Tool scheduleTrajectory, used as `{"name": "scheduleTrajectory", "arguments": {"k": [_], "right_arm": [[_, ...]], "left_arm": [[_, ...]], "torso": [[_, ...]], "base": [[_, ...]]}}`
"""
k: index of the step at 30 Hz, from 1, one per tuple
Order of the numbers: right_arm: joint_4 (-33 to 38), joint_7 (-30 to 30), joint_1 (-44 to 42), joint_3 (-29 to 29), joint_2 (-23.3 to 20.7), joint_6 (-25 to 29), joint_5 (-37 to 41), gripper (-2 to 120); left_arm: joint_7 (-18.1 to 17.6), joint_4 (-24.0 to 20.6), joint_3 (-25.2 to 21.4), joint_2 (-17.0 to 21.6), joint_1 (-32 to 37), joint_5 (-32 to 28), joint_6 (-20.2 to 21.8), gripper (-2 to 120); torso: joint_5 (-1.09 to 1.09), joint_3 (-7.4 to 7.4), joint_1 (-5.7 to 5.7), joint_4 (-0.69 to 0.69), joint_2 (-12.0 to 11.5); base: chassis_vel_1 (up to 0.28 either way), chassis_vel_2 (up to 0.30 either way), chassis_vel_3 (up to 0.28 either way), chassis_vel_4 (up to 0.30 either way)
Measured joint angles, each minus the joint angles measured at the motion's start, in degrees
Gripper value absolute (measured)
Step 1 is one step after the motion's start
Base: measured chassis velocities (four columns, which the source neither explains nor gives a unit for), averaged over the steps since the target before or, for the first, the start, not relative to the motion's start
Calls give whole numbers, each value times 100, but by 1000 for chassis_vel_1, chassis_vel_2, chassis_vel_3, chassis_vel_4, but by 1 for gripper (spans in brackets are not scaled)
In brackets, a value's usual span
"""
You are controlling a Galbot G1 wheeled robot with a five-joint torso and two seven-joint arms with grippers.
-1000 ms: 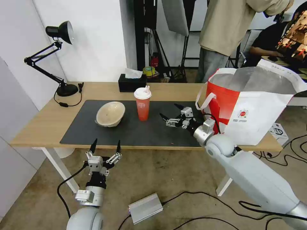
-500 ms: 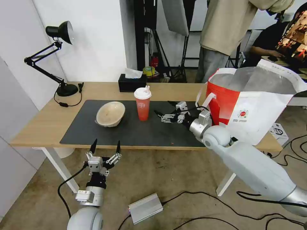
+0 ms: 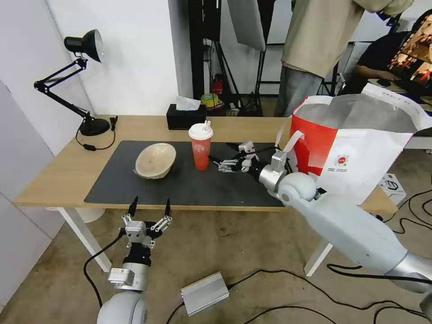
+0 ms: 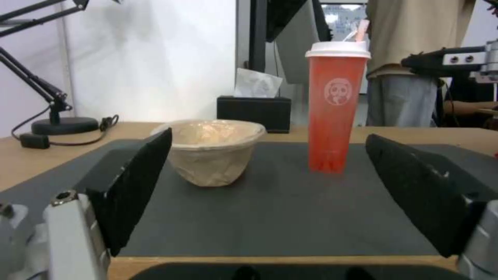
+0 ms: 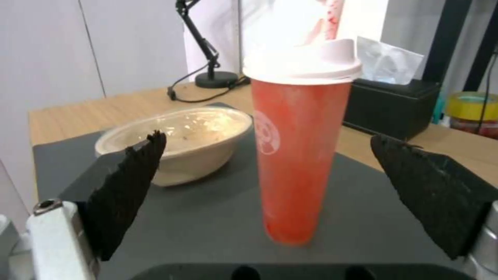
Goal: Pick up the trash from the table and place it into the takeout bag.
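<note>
Right gripper (image 3: 225, 156) level over the mat, fingers wide, lined up on the red cup (image 3: 200, 147); the gap looks sized to straddle its body. Cup upright mid-desk, lidded, red drink showing through. Pulp bowl (image 3: 155, 160) left of it, sitting level. Takeout bag (image 3: 360, 153) open, far right. Left gripper (image 3: 149, 209) idle just in front of the desk's near edge, fingers wide.

Head cam: looks forward and down from above my shoulders over the table (image 3: 58, 175), far enough back to take in the bag (image 3: 360, 148). Left wrist cam: sits low at the near table edge, faces level across the mat (image 4: 280, 210). Right wrist cam: over the mat, close on the cup (image 5: 298, 155). All three share cup and bowl (image 3: 155, 160).
</note>
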Motion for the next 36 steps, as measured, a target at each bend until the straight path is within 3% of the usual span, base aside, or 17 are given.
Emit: {"name": "scheduleTrajectory", "arguments": {"k": [36], "right_arm": [[-769, -314, 274, -96, 577, 207, 9, 100]], "left_arm": [[20, 53, -10, -69, 19, 71, -1, 100]], "torso": [[0, 0, 0, 0, 0]], "base": [[0, 0, 0, 0]]}}
